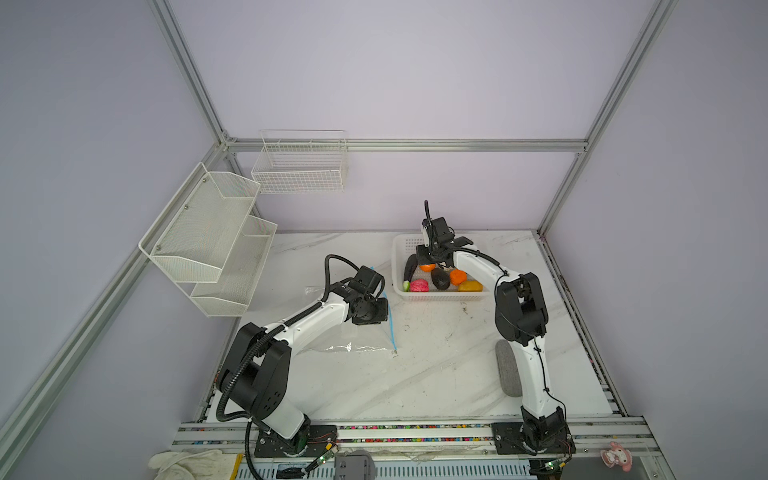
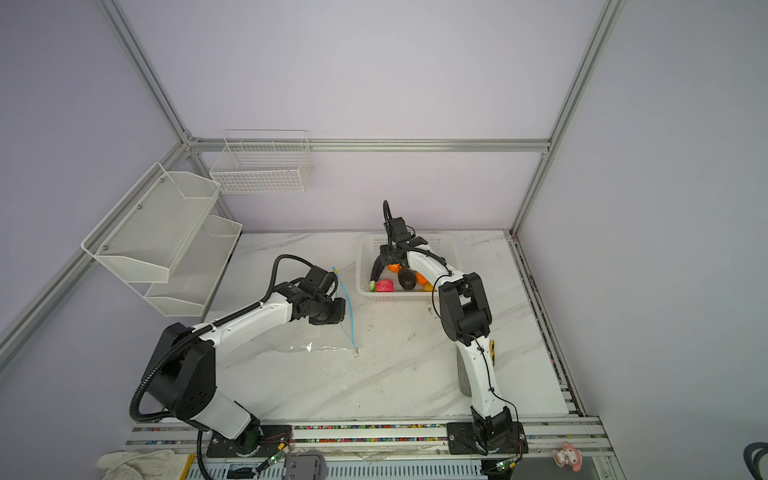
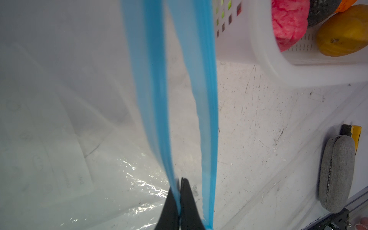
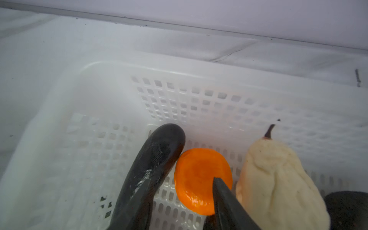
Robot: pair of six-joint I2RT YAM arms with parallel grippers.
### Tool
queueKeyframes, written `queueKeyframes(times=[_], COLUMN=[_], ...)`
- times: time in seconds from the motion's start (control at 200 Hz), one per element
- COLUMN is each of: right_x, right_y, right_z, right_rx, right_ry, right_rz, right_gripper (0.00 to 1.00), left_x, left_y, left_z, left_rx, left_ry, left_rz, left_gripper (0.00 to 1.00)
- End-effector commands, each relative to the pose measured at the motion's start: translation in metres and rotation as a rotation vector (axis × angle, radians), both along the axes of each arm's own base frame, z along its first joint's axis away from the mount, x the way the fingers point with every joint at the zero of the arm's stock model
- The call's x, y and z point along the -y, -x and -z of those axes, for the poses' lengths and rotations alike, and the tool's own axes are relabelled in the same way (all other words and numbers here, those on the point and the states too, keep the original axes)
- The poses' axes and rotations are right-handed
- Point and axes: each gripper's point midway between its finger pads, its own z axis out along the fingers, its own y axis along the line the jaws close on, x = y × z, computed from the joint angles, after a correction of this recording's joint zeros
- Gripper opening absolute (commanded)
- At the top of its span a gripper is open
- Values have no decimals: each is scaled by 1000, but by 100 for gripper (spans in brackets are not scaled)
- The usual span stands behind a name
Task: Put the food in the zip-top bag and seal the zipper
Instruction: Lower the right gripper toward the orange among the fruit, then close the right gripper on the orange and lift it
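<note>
- Blue plastic is what my left pincer (image 3: pixel 180 185) is clamped on: the jaws are closed flat on one lip of the zipper (image 3: pixel 155 79), holding it up off the other lip.
- I judge this is why I hold it. The zip-top bag (image 3: pixel 59 123) is floppy and would not gape by itself, and its mouth has to face the basket (image 3: pixel 264 65).
- That bag lies on the marble table (image 1: pixel 436 374), just beside the basket. I see no food inside it.
- My right pincer (image 4: pixel 181 180) is down in the basket, jaws apart astride the round orange fruit (image 4: pixel 199 171). The fruit sits between a dark long piece (image 4: pixel 161 151) and the cream pear (image 4: pixel 274 175).
- Whether my pads press the fruit, I cannot tell; one finger blends into the dark piece.
- In both top views my wrist covers part of that fruit.
- The pink ball (image 3: pixel 288 23) and yellow-brown oval (image 3: pixel 344 33) are cut off at the picture's edge.
- The pliers (image 3: pixel 357 135) peek out from behind a grey case (image 3: pixel 336 173).
</note>
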Motion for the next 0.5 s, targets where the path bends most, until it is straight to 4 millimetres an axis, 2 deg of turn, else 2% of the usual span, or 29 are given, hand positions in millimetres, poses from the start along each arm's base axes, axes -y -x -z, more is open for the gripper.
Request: queueKeyframes(times=[0.0, 0.22, 0.325, 0.495], right_x=[8, 14, 16, 17], right_y=[1, -1, 0, 0], right_z=[-4, 8, 22, 39], right_rx=[-12, -25, -50, -80], right_ry=[74, 118, 135, 156], right_rz=[8, 28, 35, 38], right_gripper=[53, 61, 70, 71], left_x=[12, 9, 9, 7], left_y=[-20, -21, -21, -19], left_z=[-37, -37, -37, -36], left_rx=[83, 87, 87, 83], left_ry=[44, 36, 36, 30], left_rz=[28, 21, 19, 17], left_gripper=[0, 0, 0, 0])
